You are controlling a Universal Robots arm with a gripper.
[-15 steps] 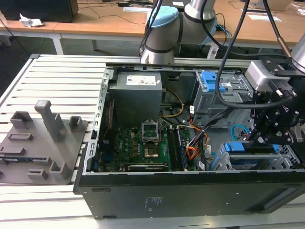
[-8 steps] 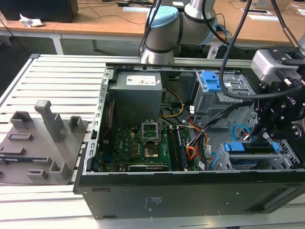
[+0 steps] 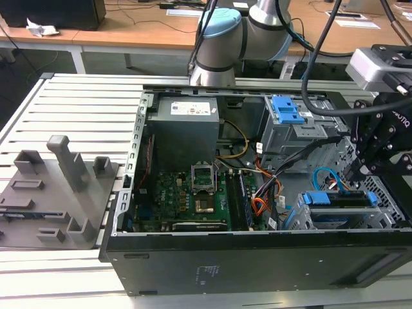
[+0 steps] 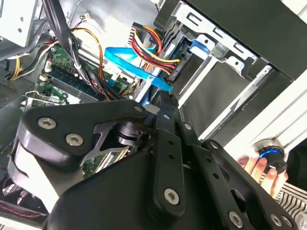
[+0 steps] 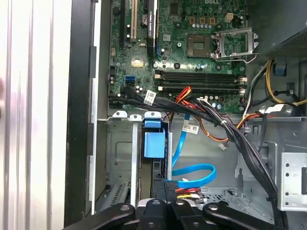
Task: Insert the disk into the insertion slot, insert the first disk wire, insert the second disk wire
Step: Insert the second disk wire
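Matt grey metal insertion slot; seemingly glossy blue plastic disk carrier.

Not much to actually read here, everything's too small. The power supply at the far end of the open computer case has a white sticker on top, rows of tiny print, unreadable. There's a small patch of white markings on the case's near outer wall, same story. The gripper, at the exterior view's right, has pale lettering on its black body, can't make it out properly. In the first wrist view, two little white tags hang on the black cable bundle beside the motherboard; barcode-ish lines, nothing legible.
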